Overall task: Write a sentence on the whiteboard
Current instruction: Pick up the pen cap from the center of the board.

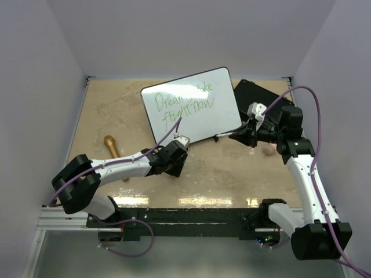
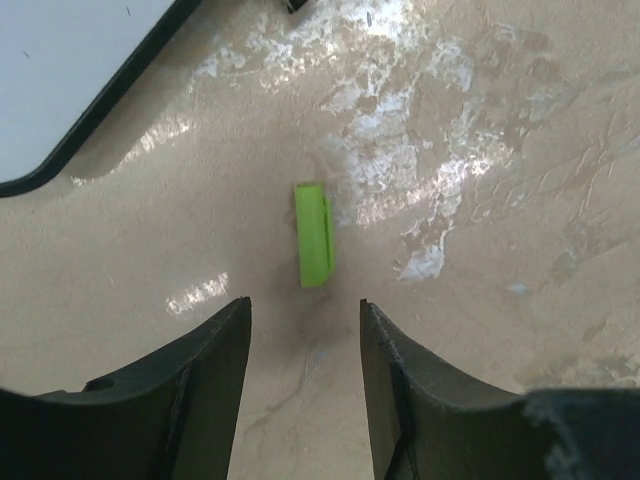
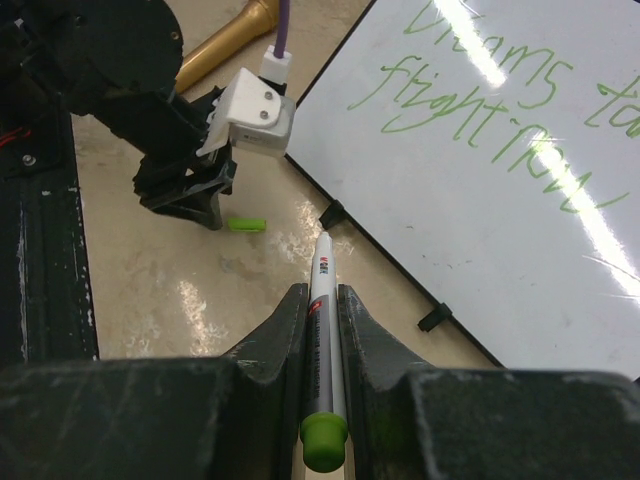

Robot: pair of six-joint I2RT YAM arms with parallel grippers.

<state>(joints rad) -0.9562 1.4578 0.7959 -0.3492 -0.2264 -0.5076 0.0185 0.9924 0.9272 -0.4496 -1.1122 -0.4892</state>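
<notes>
The whiteboard (image 1: 191,104) lies tilted at the back of the table, with green handwriting on it. In the left wrist view only its corner (image 2: 60,70) shows. My right gripper (image 3: 322,290) is shut on a white marker (image 3: 325,265) with a green end, its tip pointing at the board's (image 3: 500,200) black lower edge. From above, this gripper (image 1: 235,136) hovers just off the board's right corner. A small green cap (image 2: 313,234) lies on the table just ahead of my left gripper (image 2: 305,305). That gripper is open, with nothing between its fingers. The cap (image 3: 246,224) also shows beside the left gripper (image 3: 205,215).
A golden microphone-shaped object (image 1: 111,146) lies on the table's left side. A flat black board (image 1: 258,95) sits behind the whiteboard's right corner. A small beige lump (image 1: 268,150) rests near the right arm. Purple cables run along both arms.
</notes>
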